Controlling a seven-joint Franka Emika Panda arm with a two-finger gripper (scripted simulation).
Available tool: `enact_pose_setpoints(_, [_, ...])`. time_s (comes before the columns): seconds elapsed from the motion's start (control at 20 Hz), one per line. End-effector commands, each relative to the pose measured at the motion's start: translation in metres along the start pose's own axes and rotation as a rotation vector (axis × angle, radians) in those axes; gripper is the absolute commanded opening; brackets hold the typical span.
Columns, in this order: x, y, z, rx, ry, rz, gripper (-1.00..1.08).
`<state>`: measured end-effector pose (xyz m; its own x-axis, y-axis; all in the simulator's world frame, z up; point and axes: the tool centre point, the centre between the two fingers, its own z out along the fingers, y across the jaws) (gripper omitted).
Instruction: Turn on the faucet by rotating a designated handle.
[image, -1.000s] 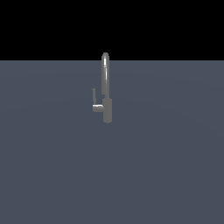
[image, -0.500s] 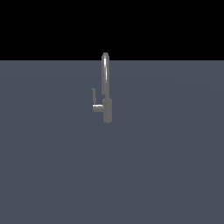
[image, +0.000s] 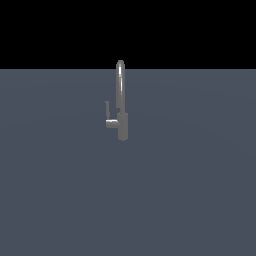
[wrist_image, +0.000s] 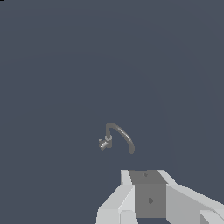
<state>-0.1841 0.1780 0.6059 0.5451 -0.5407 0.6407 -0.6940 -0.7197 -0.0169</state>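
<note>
The faucet (image: 122, 117) is a slim grey metal post standing on the dark grey floor, and its narrow spout (image: 120, 80) arches over at the top. A short stub on the side toward the exterior view's left carries the handle (image: 107, 108), a thin lever standing upright. Seen from high above in the wrist view, the faucet (wrist_image: 119, 136) is small, with the handle (wrist_image: 104, 143) beside its base. My gripper (wrist_image: 146, 176) shows only as white and grey finger parts at the picture's edge, far from the faucet. The frames do not show how far its fingers are apart. No arm appears in the exterior view.
A flat dark grey floor (image: 190, 200) spreads all around the faucet, and a black background lies beyond its far edge (image: 200, 68). Nothing else stands in either view.
</note>
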Motion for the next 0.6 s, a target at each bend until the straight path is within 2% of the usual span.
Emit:
enact_pose_setpoints(0.0, [-0.004,-0.02,0.009,-0.023,0.032,0.042,-1.0])
enact_pose_setpoints(0.25, [-0.012,-0.059,0.038,-0.074,0.085,0.115,-1.0])
enact_pose_setpoints(0.55, [-0.022,-0.102,0.093,-0.142,0.131,0.197,-1.0])
